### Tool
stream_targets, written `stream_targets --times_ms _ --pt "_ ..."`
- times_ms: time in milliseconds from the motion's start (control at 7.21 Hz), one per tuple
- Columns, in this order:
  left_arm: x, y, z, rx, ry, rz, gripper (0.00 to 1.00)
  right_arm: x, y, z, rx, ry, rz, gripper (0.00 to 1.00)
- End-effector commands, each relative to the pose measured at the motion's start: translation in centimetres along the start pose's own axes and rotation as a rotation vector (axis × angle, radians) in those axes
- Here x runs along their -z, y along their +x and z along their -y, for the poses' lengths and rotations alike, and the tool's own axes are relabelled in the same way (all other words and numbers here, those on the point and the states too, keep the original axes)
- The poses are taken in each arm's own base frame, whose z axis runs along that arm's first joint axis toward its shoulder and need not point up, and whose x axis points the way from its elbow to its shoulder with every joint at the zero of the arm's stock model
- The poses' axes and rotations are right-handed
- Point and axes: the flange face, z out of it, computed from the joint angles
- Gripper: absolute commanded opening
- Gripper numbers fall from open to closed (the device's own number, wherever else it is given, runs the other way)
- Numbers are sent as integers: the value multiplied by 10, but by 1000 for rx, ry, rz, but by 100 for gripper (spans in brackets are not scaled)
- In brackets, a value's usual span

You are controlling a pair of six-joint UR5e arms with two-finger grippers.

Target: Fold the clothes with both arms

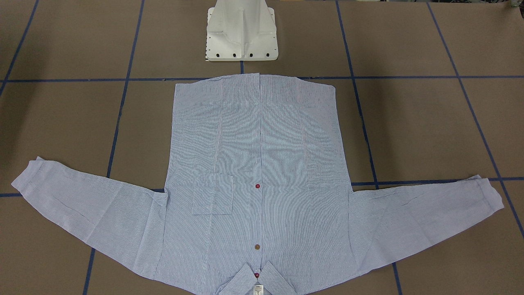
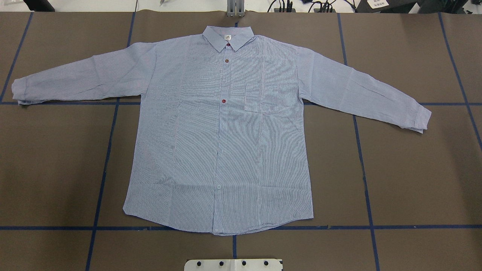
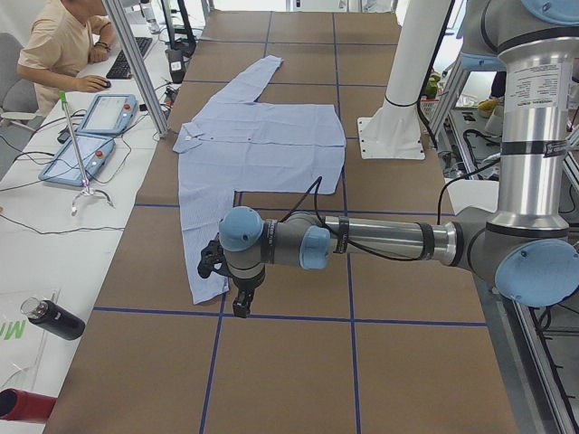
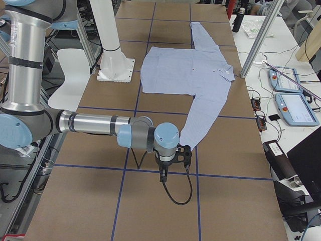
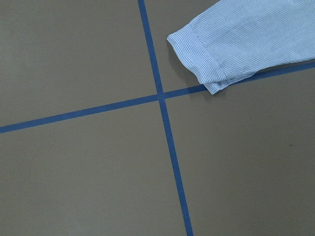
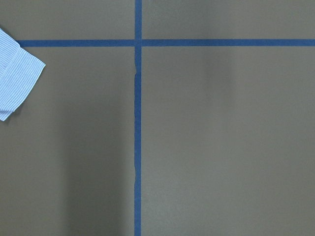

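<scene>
Starting w/ the sleeves looks right. The shirt point(image 2: 226, 131) lies flat, front up, mid-worktop point(image 2: 56, 169), collar away from the robot, sleeves spread. Left cuff point(image 2: 20, 92) has its edge on a tape line. The left arm point(image 3: 362, 242) hovers near it, not touching; the left jaws are spread wide. Right cuff point(image 2: 420, 116) is likewise free, w/ the right arm point(image 4: 95, 123) hovering close by; right jaws, spread wide too. Prob. best: drop both arms together, pinch each cuff thru both layers, lift low, carry inward evenly so the torso doesn't drag.
</scene>
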Motion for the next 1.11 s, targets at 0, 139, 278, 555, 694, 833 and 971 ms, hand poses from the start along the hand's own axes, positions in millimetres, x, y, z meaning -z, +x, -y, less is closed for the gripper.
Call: stream_targets --times_ms 0,139,278,555,694,833,971 --pt "7 6 5 -43 44 7 100 2 -2 1 4 5 0 100" --pt "10 8 6 -55 55 9 100 12 -12 5 35 37 -2 100" --pt "21 19 11 -112 109 21 100 19 -18 10 92 96 -5 100" --pt "33 25 14 -224 214 98 100 34 -33 19 218 230 -13 100" --pt "42 33 18 -303 293 109 100 39 -37 21 265 283 -16 100" --pt "50 40 27 -353 353 115 100 43 -40 28 290 308 -21 100" --pt "63 50 38 -409 414 135 100 44 -42 27 218 314 -6 100"
